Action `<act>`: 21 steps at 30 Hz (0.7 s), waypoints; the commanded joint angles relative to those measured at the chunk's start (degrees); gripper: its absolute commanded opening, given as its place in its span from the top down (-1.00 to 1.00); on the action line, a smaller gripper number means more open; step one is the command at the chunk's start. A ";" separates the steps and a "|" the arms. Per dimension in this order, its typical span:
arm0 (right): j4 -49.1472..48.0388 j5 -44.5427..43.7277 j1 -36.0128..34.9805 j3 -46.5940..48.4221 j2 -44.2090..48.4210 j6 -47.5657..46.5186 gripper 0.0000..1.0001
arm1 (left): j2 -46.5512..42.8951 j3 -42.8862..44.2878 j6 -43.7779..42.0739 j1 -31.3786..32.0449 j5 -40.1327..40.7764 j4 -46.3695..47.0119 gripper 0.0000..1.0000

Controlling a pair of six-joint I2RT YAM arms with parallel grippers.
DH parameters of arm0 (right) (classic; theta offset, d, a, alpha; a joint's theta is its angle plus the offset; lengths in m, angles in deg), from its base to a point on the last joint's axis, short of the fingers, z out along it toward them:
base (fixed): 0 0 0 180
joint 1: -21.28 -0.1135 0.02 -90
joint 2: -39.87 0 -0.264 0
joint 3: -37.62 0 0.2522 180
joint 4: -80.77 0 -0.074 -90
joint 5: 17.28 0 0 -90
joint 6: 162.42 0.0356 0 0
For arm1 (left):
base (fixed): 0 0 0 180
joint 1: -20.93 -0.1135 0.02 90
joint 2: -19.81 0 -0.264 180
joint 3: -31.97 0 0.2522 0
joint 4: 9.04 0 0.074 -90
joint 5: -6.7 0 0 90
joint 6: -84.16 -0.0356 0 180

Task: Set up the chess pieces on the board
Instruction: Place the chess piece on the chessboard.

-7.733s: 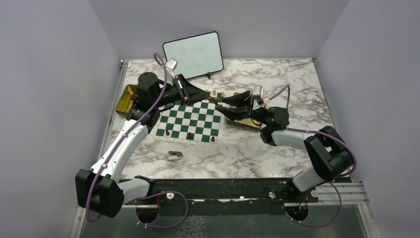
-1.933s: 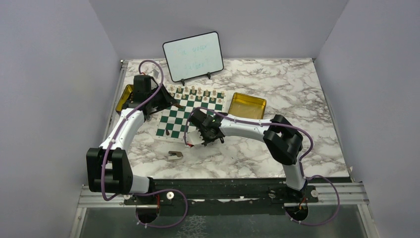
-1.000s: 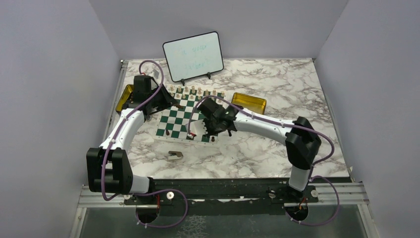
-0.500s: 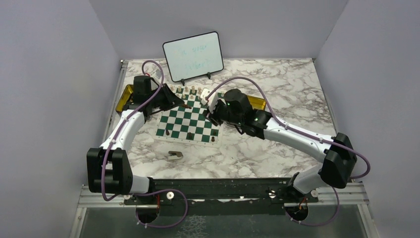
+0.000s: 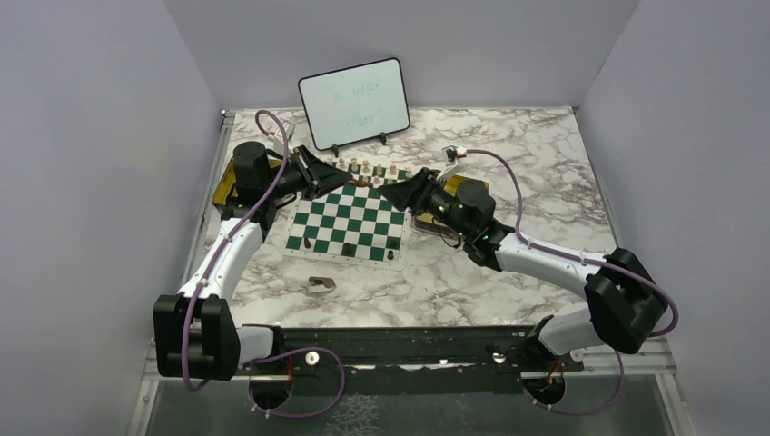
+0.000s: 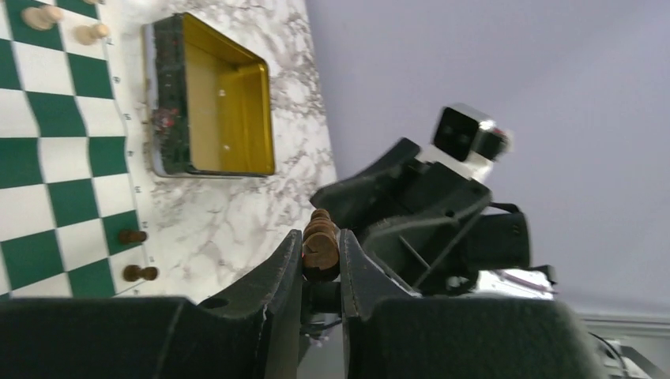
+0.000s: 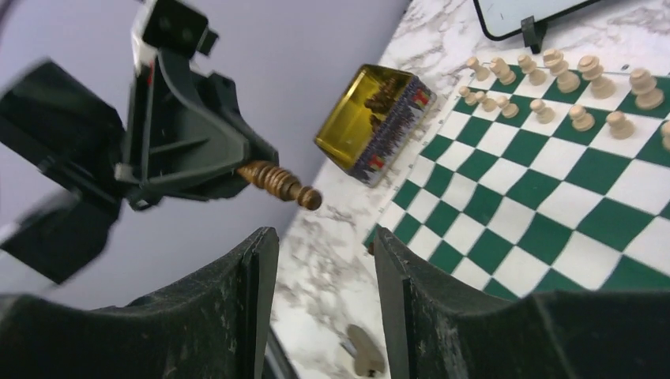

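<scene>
The green-and-white board (image 5: 350, 216) lies mid-table. Light tan pieces (image 5: 363, 168) stand on its two far rows, and they also show in the right wrist view (image 7: 553, 79). A few dark pieces (image 5: 348, 248) stand on its near rows. My left gripper (image 5: 348, 181) is shut on a dark brown piece (image 6: 320, 249), held level above the board's far side. My right gripper (image 5: 389, 191) is open and empty. It faces the left gripper tip to tip, a short gap from the piece (image 7: 278, 183).
A gold tin (image 7: 375, 122) with dark pieces in it sits left of the board. A second gold tin (image 6: 213, 110) sits right of it, under my right arm. A whiteboard (image 5: 354, 102) stands at the back. A brownish scrap (image 5: 320, 284) lies near the board's front.
My right arm swung from the board's near edge up to its far right and now points at the left gripper. My left gripper lifted and reached right with the dark piece.
</scene>
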 commanded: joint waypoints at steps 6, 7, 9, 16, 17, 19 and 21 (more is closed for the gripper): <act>-18.78 4.54 2.75 -1.20 -1.54 20.04 -0.20 | -1.49 -0.56 10.67 0.14 -6.69 9.28 0.69; -18.65 4.87 2.84 -0.74 -1.76 20.20 -0.18 | -1.64 -0.56 11.04 0.15 -6.82 9.46 0.69; -19.86 5.70 2.85 -0.24 -2.29 20.45 -0.13 | -1.67 -0.52 11.13 0.16 -6.97 9.58 0.69; -15.09 6.06 2.85 2.91 -4.25 21.48 -0.12 | -1.41 -1.00 12.00 0.25 -7.12 10.11 0.69; -15.87 5.97 2.85 2.63 -4.52 22.05 -0.13 | -1.42 -1.00 12.04 0.24 -7.21 10.19 0.69; -16.43 6.06 2.85 2.40 -4.93 22.54 -0.13 | -1.42 -1.00 12.14 0.21 -7.24 10.20 0.69; -15.76 5.67 2.85 2.27 -5.10 22.73 -0.14 | -1.32 -0.93 12.22 0.18 -7.26 10.24 0.69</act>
